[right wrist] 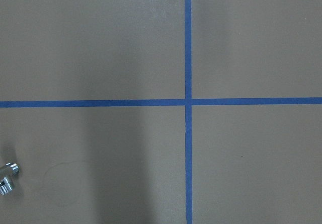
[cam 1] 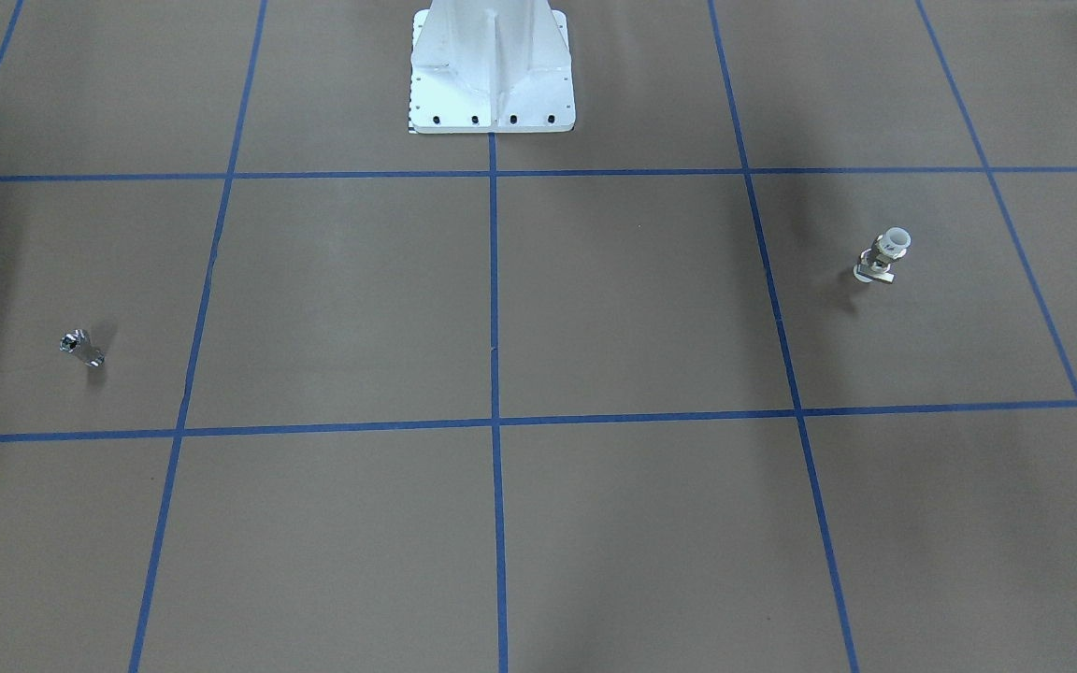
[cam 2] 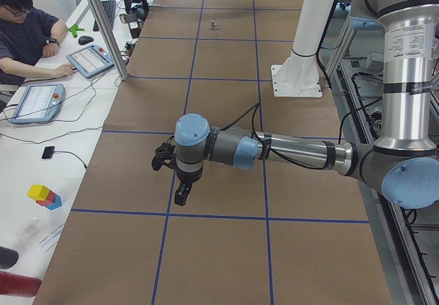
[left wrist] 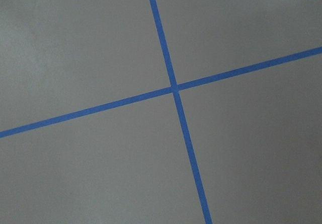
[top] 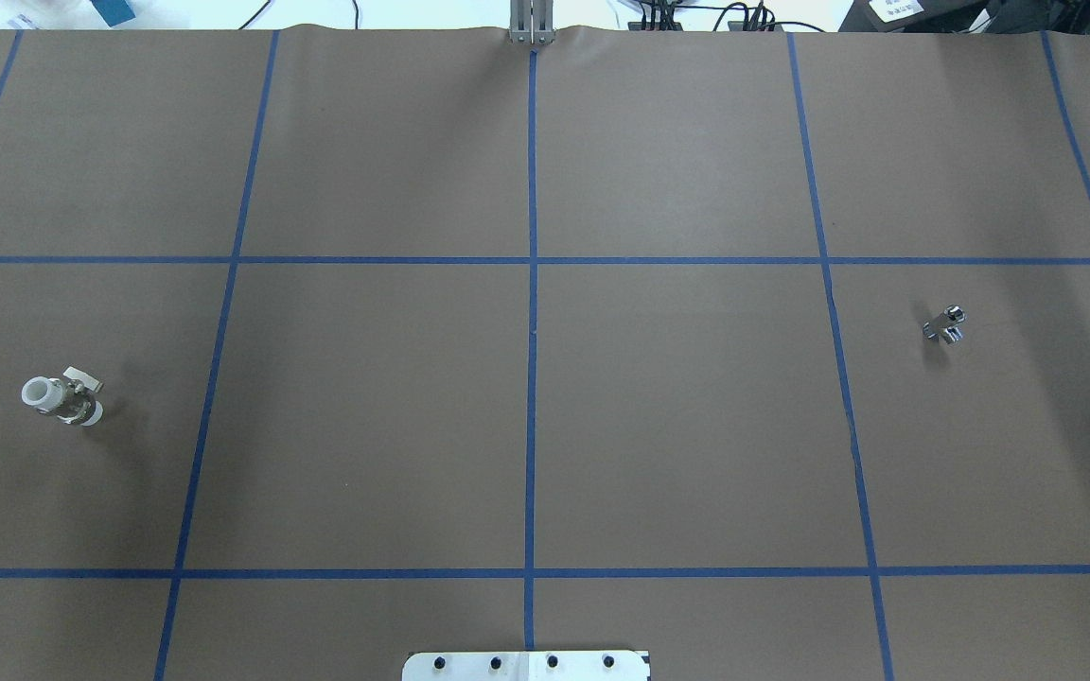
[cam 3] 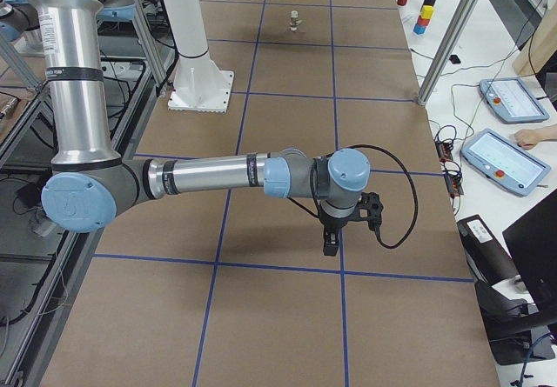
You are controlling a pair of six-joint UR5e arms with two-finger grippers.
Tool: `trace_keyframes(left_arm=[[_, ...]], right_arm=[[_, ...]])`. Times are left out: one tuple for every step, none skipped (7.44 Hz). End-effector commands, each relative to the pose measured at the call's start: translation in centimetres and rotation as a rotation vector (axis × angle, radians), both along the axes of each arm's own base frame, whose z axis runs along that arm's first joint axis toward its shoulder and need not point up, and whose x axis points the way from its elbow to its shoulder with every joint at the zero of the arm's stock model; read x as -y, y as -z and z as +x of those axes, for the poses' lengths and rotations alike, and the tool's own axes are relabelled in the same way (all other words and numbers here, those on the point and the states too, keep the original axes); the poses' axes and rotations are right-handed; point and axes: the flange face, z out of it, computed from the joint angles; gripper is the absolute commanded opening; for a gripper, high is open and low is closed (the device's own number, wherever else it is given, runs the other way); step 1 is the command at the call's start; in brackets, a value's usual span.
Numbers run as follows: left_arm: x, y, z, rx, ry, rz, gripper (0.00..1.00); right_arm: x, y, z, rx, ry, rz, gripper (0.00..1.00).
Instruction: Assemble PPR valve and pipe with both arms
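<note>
The PPR valve, with a white ring top and metallic middle, stands on the brown table; it also shows in the overhead view at the far left and in the exterior right view. The pipe, a small chrome stub, lies on the opposite side; it shows in the overhead view, the exterior left view and the right wrist view. My left gripper and right gripper hang above the table, fingers pointing down, in side views only. Both are open.
The white pedestal stands at the robot's side of the table, which is marked with blue tape lines. An operator sits at a side desk with tablets. Metal frame posts stand along the table's edge.
</note>
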Motion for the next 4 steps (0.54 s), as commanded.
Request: trace_keyframes(left_arm=[[0.8,6.6,4.2,-0.053,0.065,-0.016,1.00],[0.7,7.4,7.9,-0.066,0.031,-0.043,1.00],[0.0,9.7,13.1,-0.095,0.038,-0.111,1.00],[-1.0,10.6,17.2,-0.114,0.049,-0.191,1.00]], right_arm=[[1.0,1.2,0.0,0.004,0.005,0.026,1.00],[0.8,0.9,-0.1,0.004,-0.001,0.014,1.00],[0.1,-0.3,-0.1,0.007,0.002,-0.009,1.00],[0.1,-0.1,-0.1,0.007,0.002,-0.005,1.00]])
